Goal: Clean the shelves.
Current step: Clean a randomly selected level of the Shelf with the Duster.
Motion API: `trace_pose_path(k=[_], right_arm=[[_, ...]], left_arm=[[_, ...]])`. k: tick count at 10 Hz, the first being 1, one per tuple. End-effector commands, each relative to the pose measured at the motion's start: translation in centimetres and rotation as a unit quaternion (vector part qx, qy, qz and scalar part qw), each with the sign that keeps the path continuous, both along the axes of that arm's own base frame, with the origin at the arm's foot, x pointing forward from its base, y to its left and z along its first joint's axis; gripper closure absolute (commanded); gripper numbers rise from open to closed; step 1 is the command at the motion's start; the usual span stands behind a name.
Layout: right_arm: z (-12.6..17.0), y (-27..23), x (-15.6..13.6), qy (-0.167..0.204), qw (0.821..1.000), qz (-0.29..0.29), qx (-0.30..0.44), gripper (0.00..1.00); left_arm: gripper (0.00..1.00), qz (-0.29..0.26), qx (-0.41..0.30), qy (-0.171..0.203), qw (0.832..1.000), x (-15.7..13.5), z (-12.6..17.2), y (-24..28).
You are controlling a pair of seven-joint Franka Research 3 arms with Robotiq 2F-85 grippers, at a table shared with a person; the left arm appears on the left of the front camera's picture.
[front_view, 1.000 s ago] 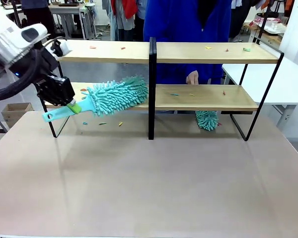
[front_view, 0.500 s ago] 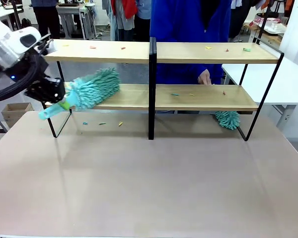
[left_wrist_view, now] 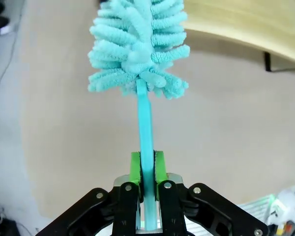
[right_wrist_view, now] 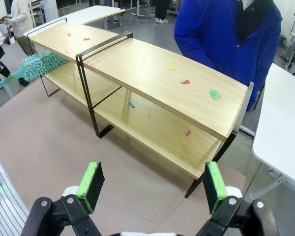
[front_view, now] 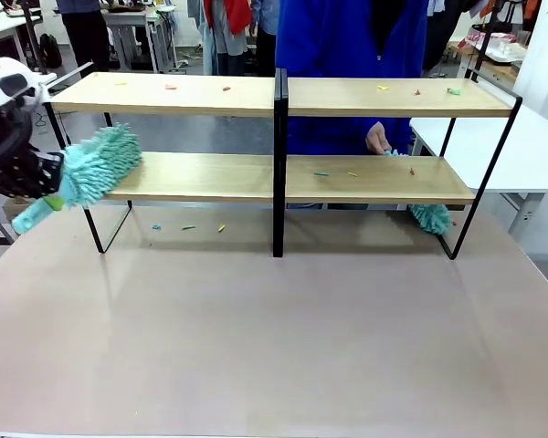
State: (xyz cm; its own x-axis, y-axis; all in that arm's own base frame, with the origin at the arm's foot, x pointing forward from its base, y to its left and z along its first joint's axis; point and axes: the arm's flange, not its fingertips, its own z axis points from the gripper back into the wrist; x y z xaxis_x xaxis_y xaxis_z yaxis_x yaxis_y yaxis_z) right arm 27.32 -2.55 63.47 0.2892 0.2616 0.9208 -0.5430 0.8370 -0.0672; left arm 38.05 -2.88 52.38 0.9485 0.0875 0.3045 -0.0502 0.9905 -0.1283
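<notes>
The left pincer (left_wrist_view: 147, 169) is clamped on the duster (left_wrist_view: 137, 44) handle; its head has been drawn off the left end of the shelves (front_view: 210, 175), whose lower board is cleared there. Scraps (front_view: 321, 172) are left rightward. The right pincer (right_wrist_view: 152, 184) is held open, empty.

L claw (left_wrist_view: 147, 166) clamped on teal duster (left_wrist_view: 137, 44) handle, arm at far L edge. R claw (right_wrist_view: 153, 186) pads wide apart, high over worktop.
</notes>
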Motion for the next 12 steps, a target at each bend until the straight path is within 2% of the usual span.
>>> trace_pose_path(k=[1, 2, 3, 5, 6, 7, 8, 10, 12], right_arm=[[0.1, -0.1, 0.0, 0.000, 1.000, 0.000, 0.000, 0.00], [0.1, -0.1, 0.0, 0.000, 1.000, 0.000, 0.000, 0.00], [0.1, -0.1, 0.0, 0.000, 1.000, 0.000, 0.000, 0.00], [0.1, -0.1, 0.0, 0.000, 1.000, 0.000, 0.000, 0.00], [0.1, -0.1, 0.0, 0.000, 1.000, 0.000, 0.000, 0.00], [0.1, -0.1, 0.0, 0.000, 1.000, 0.000, 0.000, 0.00], [0.1, -0.1, 0.0, 0.000, 1.000, 0.000, 0.000, 0.00], [0.1, -0.1, 0.0, 0.000, 1.000, 0.000, 0.000, 0.00], [0.1, -0.1, 0.0, 0.000, 1.000, 0.000, 0.000, 0.00]], left_arm=[[0.88, 0.060, 0.039, -0.006, 0.997, -1.3, 0.7, -0.3], [0.88, 0.066, 0.036, -0.038, 0.996, -1.6, 0.8, -0.6], [0.88, 0.067, 0.037, -0.051, 0.996, -1.6, 0.9, -0.9], [0.88, 0.040, 0.017, -0.071, 0.997, -1.9, 1.3, -1.2], [0.88, 0.014, 0.005, -0.064, 0.998, -2.1, 1.4, -1.2], [0.88, 0.003, -0.012, -0.075, 0.997, -2.4, 1.6, -1.3], [0.88, 0.016, -0.005, -0.086, 0.996, -2.6, 1.8, -1.4], [0.88, -0.039, -0.017, -0.061, 0.997, -3.2, 2.1, -1.9], [0.88, -0.139, -0.049, -0.020, 0.989, -3.9, 2.6, -1.5]])
